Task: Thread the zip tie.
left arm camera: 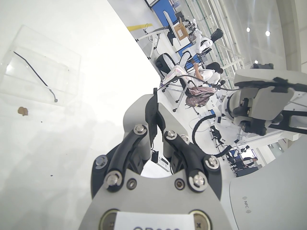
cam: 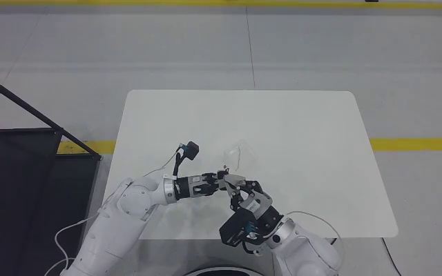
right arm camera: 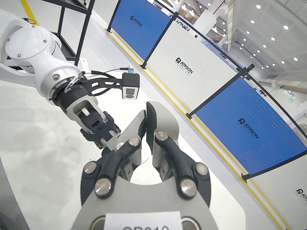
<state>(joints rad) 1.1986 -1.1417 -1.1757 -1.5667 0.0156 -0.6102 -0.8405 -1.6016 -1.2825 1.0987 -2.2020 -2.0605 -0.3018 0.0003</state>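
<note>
A thin black zip tie [left arm camera: 279, 82] spans the gap between my two grippers, just above the table's near side. My right gripper [right arm camera: 146, 118] is shut on one end, also seen in the left wrist view [left arm camera: 263, 83]. My left gripper [left arm camera: 156, 104] is shut with the tie's thin tail rising from its tips. In the top view the left gripper [cam: 219, 181] and right gripper [cam: 233, 190] meet almost tip to tip. A second black zip tie [left arm camera: 33, 69] lies in a clear tray [left arm camera: 72, 56].
The clear tray [cam: 238, 153] rests on the white table [cam: 311, 138] just beyond the grippers. A small brown scrap [left arm camera: 23, 111] lies on the table beside the tray. Bare tabletop stretches to the right and far side.
</note>
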